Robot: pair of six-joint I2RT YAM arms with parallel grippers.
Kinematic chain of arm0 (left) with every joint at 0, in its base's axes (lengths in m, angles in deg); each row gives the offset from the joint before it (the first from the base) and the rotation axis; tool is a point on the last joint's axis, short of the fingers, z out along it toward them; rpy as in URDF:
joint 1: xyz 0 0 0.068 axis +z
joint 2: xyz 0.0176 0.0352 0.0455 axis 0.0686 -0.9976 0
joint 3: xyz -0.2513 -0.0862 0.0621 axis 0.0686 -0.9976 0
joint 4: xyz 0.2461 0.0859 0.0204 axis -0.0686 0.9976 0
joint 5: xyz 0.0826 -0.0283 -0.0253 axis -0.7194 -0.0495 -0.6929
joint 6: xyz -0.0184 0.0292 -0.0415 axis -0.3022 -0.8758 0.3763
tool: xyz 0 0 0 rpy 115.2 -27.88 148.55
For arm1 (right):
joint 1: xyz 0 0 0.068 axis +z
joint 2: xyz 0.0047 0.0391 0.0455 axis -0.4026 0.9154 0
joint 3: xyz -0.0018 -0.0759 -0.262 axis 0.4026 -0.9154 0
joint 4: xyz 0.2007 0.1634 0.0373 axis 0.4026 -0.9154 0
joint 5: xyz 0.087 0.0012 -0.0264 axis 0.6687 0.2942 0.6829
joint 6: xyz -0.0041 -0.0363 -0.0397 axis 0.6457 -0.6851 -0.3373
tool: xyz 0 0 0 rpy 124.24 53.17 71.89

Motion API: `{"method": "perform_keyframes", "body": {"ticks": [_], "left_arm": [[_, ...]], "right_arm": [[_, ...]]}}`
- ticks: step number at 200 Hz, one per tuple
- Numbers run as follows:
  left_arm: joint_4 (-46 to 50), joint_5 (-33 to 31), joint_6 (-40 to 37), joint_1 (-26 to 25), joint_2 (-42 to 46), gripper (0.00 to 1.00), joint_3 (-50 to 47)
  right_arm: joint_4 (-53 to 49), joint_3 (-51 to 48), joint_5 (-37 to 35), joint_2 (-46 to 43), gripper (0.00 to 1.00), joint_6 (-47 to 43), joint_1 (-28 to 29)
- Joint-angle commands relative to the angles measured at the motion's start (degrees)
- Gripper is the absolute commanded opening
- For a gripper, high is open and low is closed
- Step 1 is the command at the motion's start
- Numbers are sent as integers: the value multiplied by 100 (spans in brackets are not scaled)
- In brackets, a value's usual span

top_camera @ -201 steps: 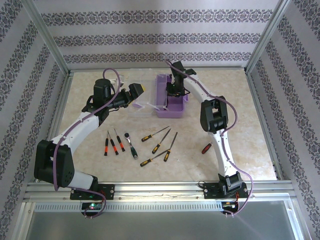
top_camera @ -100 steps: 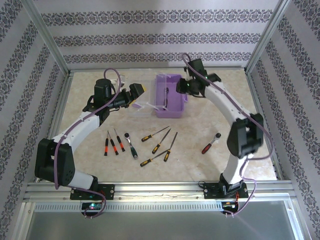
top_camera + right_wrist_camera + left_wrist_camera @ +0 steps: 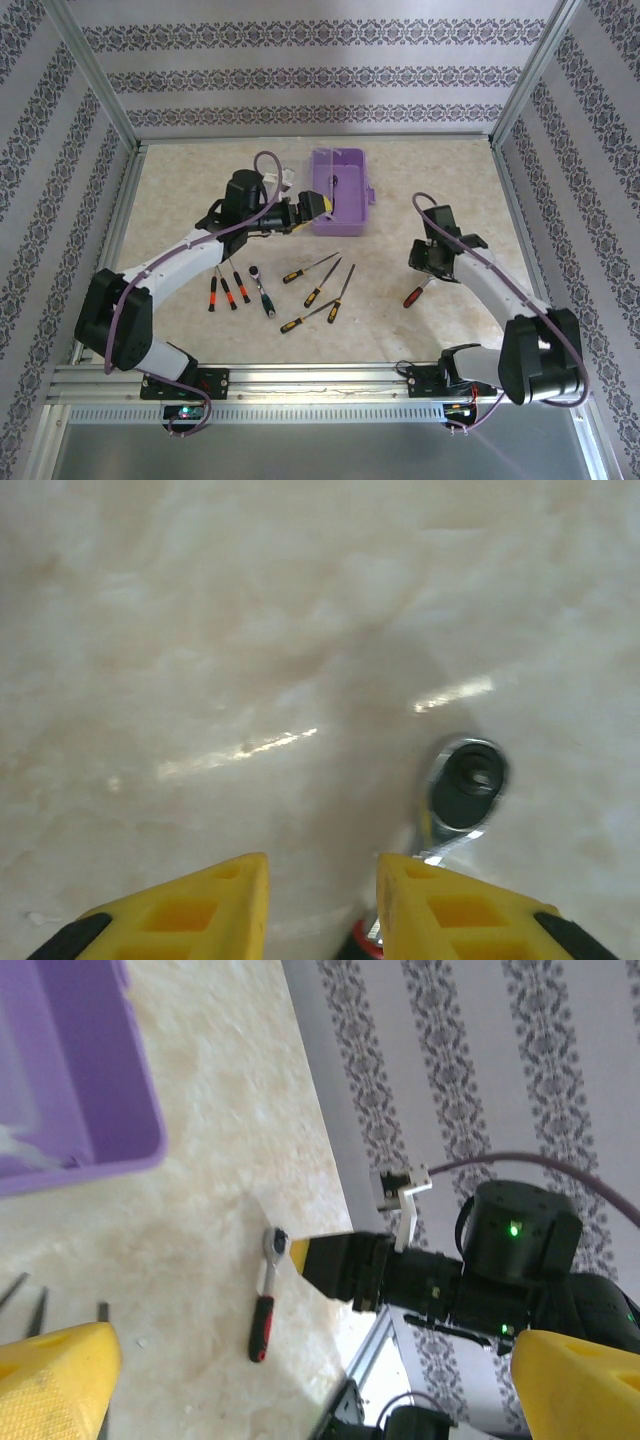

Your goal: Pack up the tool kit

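tool kit (image 3: 340, 222): lilac box, far-centre of table, upright.
L gripper (image 3: 318, 208): jaws wide apart, empty; just beside tool kit's near-left corner.
R gripper (image 3: 322, 900): jaws part-open, narrow gap, nothing btwn.
ratchet (image 3: 465, 780): flat on table, head just beside R fingertip (contact unclear).

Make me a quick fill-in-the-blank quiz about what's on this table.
1. The right gripper hovers over a ratchet with a ____ handle.
2. The left gripper, jaws wide apart, sits beside the ____ tool kit box.
3. The screwdrivers lie loose on the ____, not in the box.
Missing words: red; purple; table.
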Motion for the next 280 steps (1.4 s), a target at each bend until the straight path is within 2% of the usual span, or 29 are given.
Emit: {"method": "perform_keyframes", "body": {"ticks": [1, 82, 133, 157, 168, 184, 234, 280], "left_arm": [[-115, 123, -139, -162, -100, 100, 158], [-65, 89, -160, -234, -81, 100, 162], [-2, 77, -215, -235, -70, 100, 184], [58, 46, -266, -229, -67, 100, 201], [91, 42, -294, -223, -58, 100, 213], [142, 4, -347, -233, -44, 100, 226], [270, -69, -462, -229, -13, 100, 256], [360, -122, -519, -224, -1, 100, 277]], "right_arm": [[28, -271, -49, -144, 36, 153, -183], [156, -513, 125, 460, 40, 361, -184], [228, -531, 277, 688, 35, 394, -179], [228, -454, 338, 913, 31, 353, -179], [237, -410, 346, 1001, 24, 327, -196], [288, -376, 360, 1099, 22, 331, -192], [392, -286, 460, 1313, 2, 281, -197], [437, -231, 600, 1214, 0, 167, -179]]}}
